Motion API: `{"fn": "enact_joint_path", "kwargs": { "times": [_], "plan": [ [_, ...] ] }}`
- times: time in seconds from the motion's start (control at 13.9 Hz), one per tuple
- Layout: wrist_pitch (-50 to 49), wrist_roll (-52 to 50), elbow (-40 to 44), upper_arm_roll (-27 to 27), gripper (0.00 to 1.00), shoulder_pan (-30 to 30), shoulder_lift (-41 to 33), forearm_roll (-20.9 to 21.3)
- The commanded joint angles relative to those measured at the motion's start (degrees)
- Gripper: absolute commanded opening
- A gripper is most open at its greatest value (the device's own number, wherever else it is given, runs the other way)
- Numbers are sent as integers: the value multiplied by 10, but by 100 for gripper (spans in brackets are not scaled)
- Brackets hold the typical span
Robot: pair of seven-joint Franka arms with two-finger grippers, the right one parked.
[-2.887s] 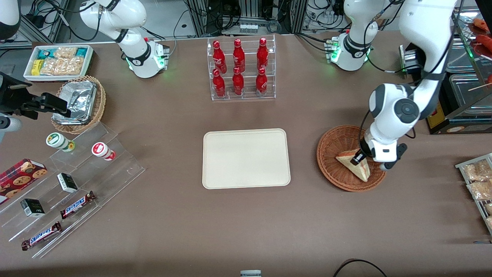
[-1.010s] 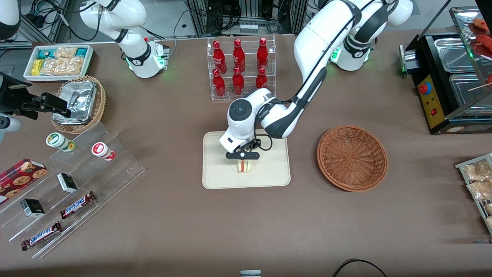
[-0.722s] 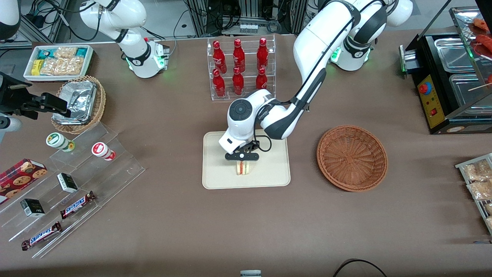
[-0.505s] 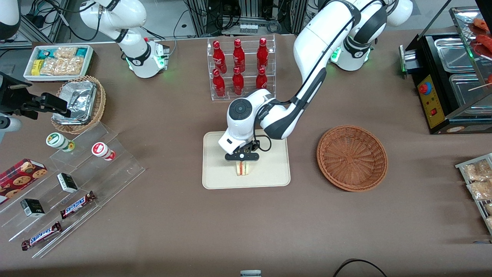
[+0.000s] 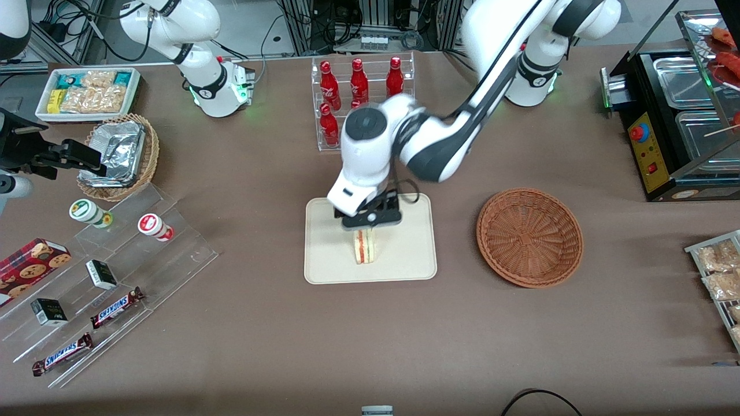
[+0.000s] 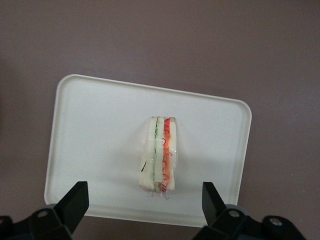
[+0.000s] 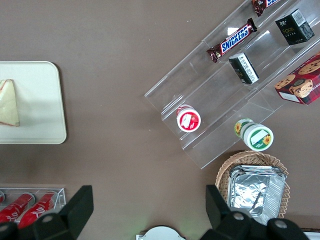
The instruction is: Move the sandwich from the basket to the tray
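Observation:
The sandwich (image 5: 364,247) stands on its edge on the cream-white tray (image 5: 404,254), its red and green filling layers showing along the cut side. In the left wrist view the sandwich (image 6: 159,155) rests alone on the tray (image 6: 90,130), apart from both black fingers (image 6: 74,205). My gripper (image 5: 369,219) hovers open above the sandwich, holding nothing. The reddish-brown basket (image 5: 529,237) sits beside the tray, toward the working arm's end, with nothing in it. The parked arm's camera also catches the sandwich (image 7: 9,103) on the tray (image 7: 40,105).
A clear rack of red bottles (image 5: 361,104) stands farther from the front camera than the tray. A tiered acrylic stand with snack bars and cups (image 5: 110,289) and a foil-lined wicker basket (image 5: 121,156) lie toward the parked arm's end. A metal warmer (image 5: 676,115) stands at the working arm's end.
The gripper carried the sandwich from the basket to the tray, set it down, opened, and has now risen above it. The sandwich stays standing on the tray.

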Motion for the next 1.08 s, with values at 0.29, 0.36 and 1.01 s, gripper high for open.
{"fn": "enact_joint_path", "kwargs": {
  "times": [0.29,0.36,1.01],
  "plan": [
    [-129,23,-156,0,100,141,-276,-43],
    [-147,55,-155,0,100,172,-297,-60],
    [-285,436,-158,2,100,373,-359,-112]
  ]
}}
